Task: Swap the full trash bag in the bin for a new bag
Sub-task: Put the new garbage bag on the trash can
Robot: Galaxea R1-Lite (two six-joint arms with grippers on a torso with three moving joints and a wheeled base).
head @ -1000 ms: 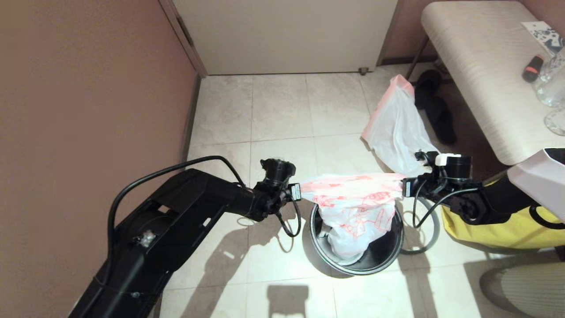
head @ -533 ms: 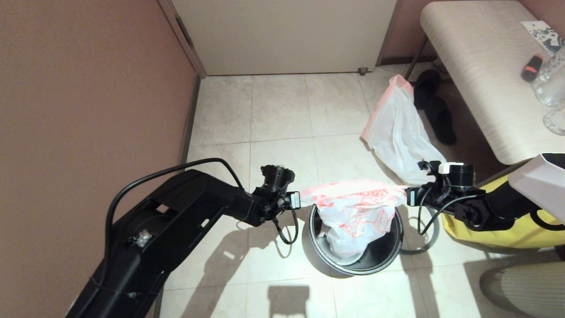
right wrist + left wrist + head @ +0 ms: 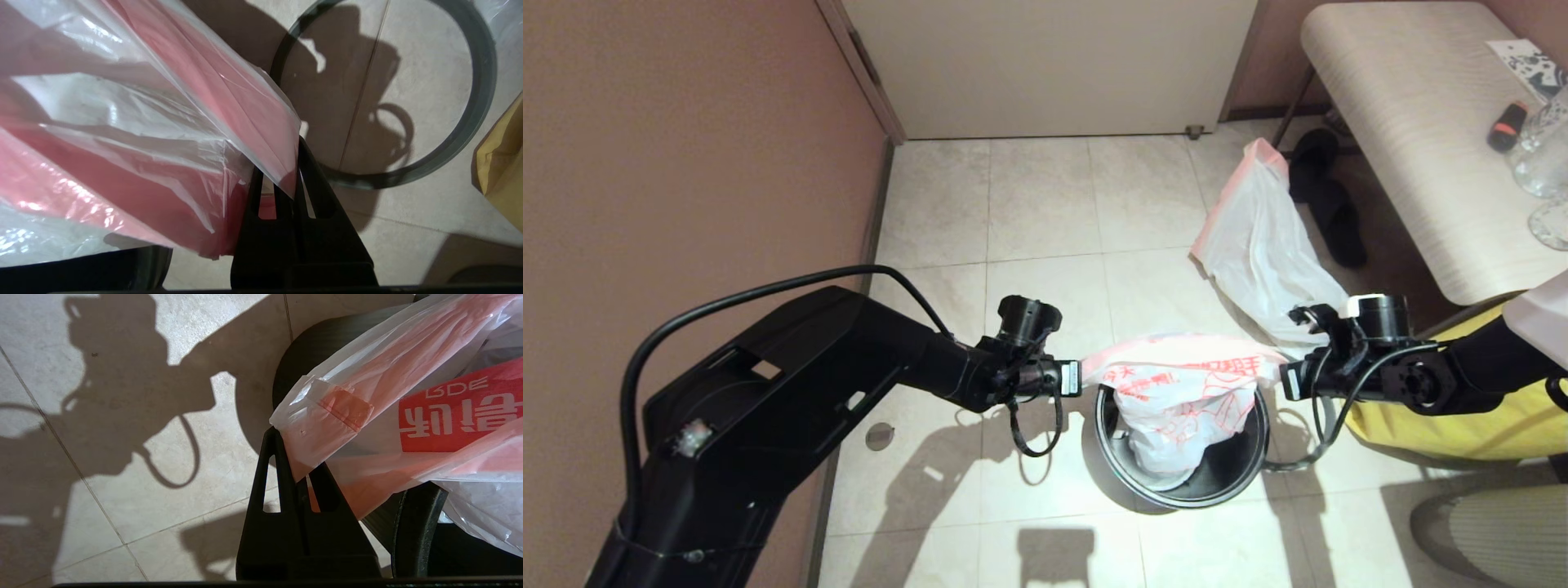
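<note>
Grippers, left (image 3: 1080,377) and right (image 3: 1281,384), each clamped on the new bag (image 3: 1180,392), held it over the bin (image 3: 1233,474) at lower centre, so lining was underway.

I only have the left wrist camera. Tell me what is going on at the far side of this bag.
Observer: The right gripper is shut on the opposite corner of the new bag, so the bag mouth is stretched between both arms above the bin.
Operator: Report where the bin's hoop is.
Observer: The grey hoop lies flat on the floor beside the bin, under the right arm, not on the bin.
Operator: Locate the old bag.
Observer: The full trash bag sits on the floor beyond the bin, near the bench.
Operator: Confirm my own grip.
Observer: The left gripper is shut on the new bag's near corner.
</note>
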